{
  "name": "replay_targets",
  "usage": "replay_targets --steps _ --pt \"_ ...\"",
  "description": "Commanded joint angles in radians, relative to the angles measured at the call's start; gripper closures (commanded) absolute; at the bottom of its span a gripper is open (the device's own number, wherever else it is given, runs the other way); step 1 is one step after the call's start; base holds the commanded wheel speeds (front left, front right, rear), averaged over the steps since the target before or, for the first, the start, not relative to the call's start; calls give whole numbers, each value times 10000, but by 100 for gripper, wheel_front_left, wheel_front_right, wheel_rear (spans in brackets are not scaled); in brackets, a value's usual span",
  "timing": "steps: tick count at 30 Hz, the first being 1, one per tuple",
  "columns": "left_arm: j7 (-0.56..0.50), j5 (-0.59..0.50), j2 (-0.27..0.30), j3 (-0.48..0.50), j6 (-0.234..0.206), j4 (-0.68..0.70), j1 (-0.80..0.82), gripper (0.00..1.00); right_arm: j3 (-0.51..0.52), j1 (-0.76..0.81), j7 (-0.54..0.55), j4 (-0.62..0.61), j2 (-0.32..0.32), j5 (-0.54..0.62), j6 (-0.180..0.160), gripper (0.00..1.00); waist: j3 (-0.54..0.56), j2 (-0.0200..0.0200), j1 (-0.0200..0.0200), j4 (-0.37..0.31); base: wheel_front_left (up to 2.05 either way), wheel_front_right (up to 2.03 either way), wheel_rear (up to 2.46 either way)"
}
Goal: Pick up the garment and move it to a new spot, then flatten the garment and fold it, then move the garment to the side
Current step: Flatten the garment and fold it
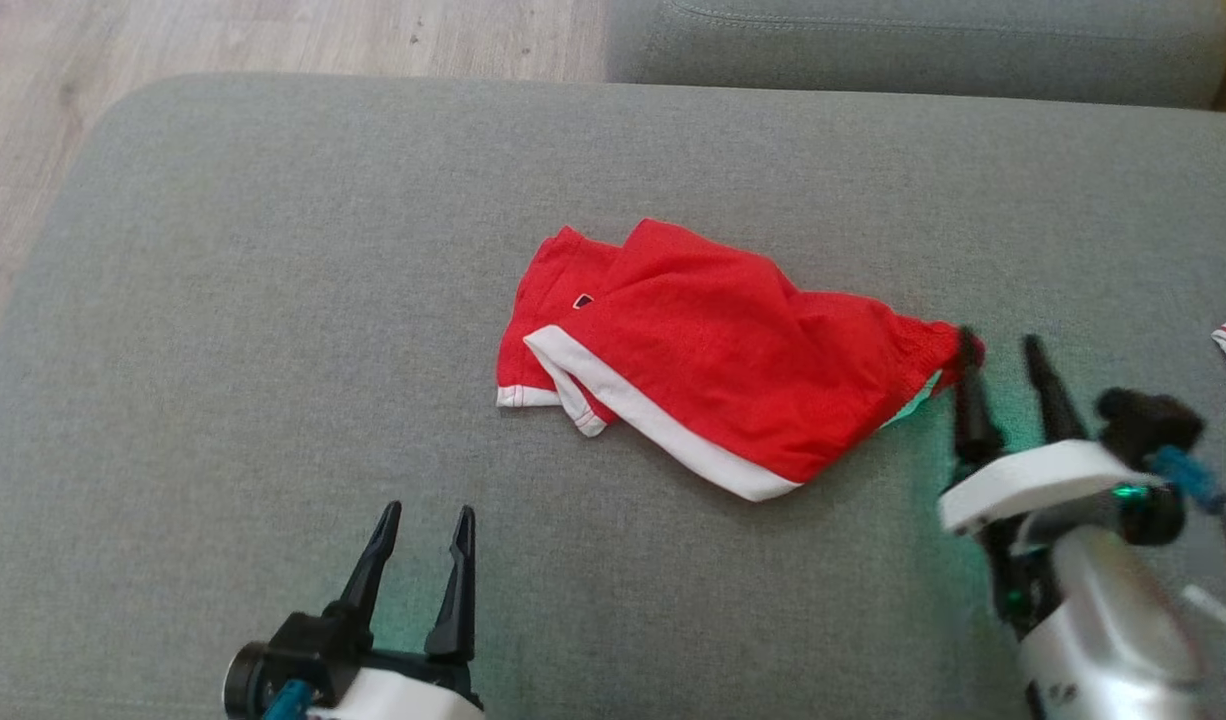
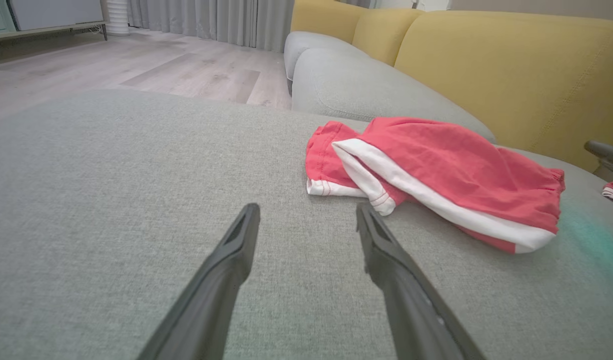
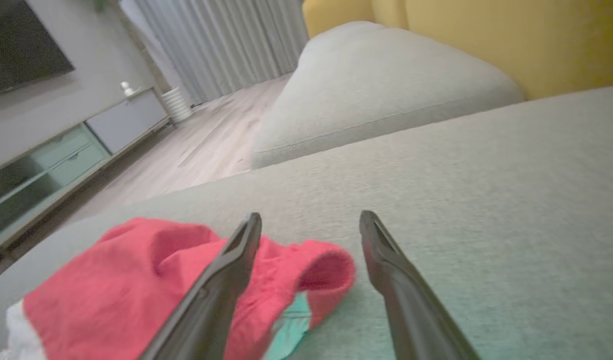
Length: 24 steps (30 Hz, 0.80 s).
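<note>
Red garment (image 1: 713,360): folded, lying on grey sofa cushion (image 1: 273,300).
My right pincer (image 1: 999,342): released, spread, just beside garment's waistband end.
My left pincer (image 1: 428,512): released, spread, well apart from garment.

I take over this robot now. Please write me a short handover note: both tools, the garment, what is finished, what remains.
Left tool: open, empty, over the grey cushion, apart from the red shorts.
Right tool: open, gripping nothing, fingertips at the waistband end of the shorts.
Shorts: mid-cushion, rumpled, partly lapped over themselves.
Done: the shorts lie on the cushion; whether this is the new spot cannot be told.
Left: flatten, fold, move aside.
</note>
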State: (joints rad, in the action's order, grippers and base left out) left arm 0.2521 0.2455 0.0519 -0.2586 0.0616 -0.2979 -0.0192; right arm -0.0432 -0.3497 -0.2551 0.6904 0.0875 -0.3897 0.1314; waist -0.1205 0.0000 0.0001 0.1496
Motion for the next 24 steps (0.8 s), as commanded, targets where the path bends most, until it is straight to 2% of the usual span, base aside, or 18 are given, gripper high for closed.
replay_targets --steps 1,7,10,13,18,24 --pt "97 20 -16 250 -23 270 314 0 -499 161 -66 -536 -143 289 -7 0 6 0 -1 10 0 0 0" --pt "97 90 -16 183 -27 292 245 0 -2291 1240 -66 -2125 -108 1152 -7 0 57 0 -1 205 0 0 0" --pt "97 95 -16 225 -29 269 124 0 -3109 1725 -66 -2153 87 1009 -7 0 92 0 -1 312 0 0 0" --pt "97 75 -16 259 -14 270 25 0 -3463 2042 -66 -1692 103 533 -7 0 106 0 -1 402 0 0 0" --pt "97 28 -16 274 0 302 -2 0 -3269 2101 -66 -1323 -10 -145 -7 0 59 0 -1 495 0 0 0" --pt "97 -39 -16 234 24 351 84 0 -3112 1858 -66 -1429 -191 -1034 -7 0 -56 0 -1 564 0 0 0"
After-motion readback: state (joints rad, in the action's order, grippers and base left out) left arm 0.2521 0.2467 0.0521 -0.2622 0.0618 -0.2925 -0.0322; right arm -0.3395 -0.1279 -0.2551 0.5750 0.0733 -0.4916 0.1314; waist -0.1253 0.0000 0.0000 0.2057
